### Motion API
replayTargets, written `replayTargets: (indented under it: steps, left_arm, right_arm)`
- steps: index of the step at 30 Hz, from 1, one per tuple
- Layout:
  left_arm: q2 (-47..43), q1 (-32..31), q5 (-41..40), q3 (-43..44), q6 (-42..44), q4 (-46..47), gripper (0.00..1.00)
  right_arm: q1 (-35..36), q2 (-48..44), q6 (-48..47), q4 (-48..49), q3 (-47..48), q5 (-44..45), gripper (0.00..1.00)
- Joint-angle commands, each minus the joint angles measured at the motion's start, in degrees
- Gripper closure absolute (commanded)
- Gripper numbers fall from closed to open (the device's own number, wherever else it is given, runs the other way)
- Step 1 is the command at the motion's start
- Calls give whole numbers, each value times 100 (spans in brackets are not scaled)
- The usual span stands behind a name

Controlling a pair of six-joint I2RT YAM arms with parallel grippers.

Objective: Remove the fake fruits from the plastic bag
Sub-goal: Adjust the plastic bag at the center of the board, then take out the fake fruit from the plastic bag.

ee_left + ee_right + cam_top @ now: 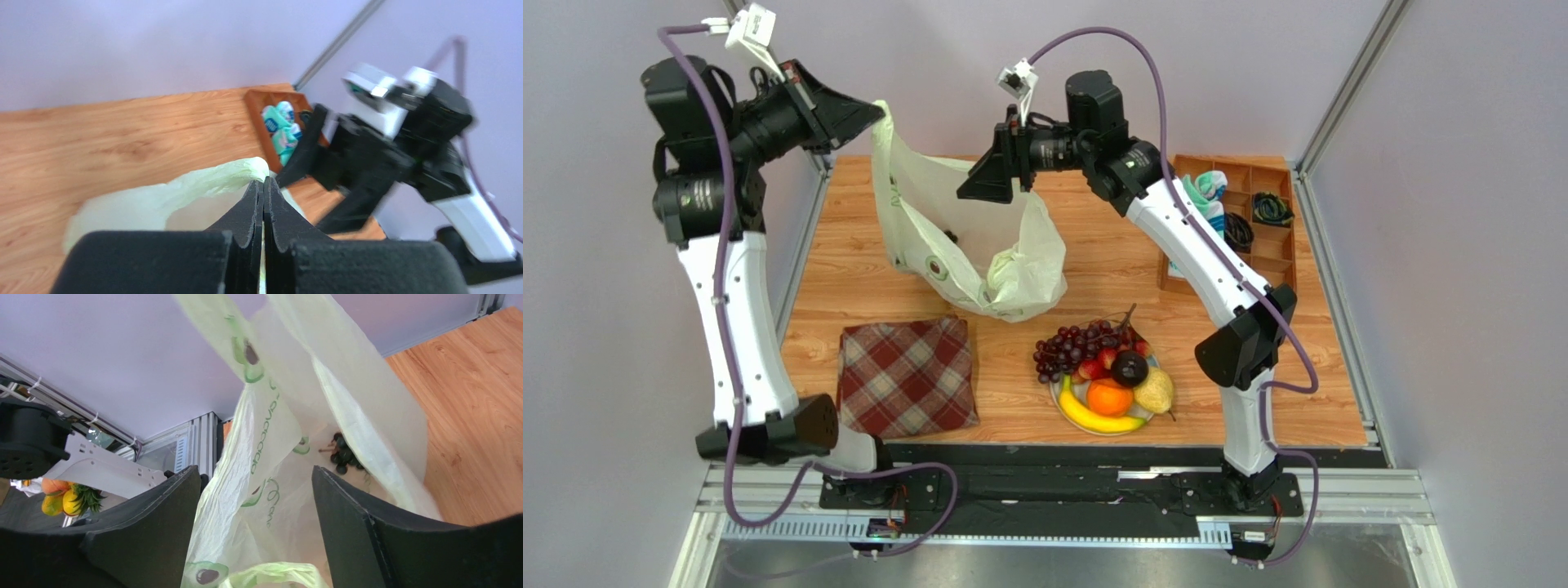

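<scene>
The plastic bag point(995, 251) hangs by a handle from my left gripper point(876, 114), which is shut on that handle point(228, 173) high over the table's back left. The bag's bottom rests on the wood. My right gripper point(977, 184) hovers open at the bag's mouth, with nothing between its fingers point(153, 530). A dark grape bunch point(344, 454) lies inside the bag. On the plate point(1066, 398) sit fake fruits: red grapes point(1078, 343), a plum point(1129, 366), an orange point(1109, 396), a banana point(1093, 420) and a pear point(1155, 392).
A red plaid cloth point(906, 375) lies folded at the front left. A wooden compartment tray point(1249, 208) with small items stands at the back right, also seen in the left wrist view as a tray point(274, 125). Grey walls close the back and sides.
</scene>
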Motion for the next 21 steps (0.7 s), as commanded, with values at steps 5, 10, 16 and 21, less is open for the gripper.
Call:
replayTargets:
  steps: [5, 10, 16, 21]
  left_arm:
    - [-2462, -61, 492, -581, 389, -996, 100]
    - [-3404, -52, 184, -1342, 1118, -1928, 100]
    - [-4696, -52, -755, -3476, 1717, -2949, 100]
    - [-5356, 27, -1284, -4631, 1753, -3213, 100]
  right_arm:
    - [975, -230, -602, -262, -274, 1086, 55]
    - [1266, 130, 291, -219, -669, 1932, 60]
    - [1643, 614, 240, -491, -1239, 2345, 61]
    - [1873, 518, 293, -649, -2769, 2074, 47]
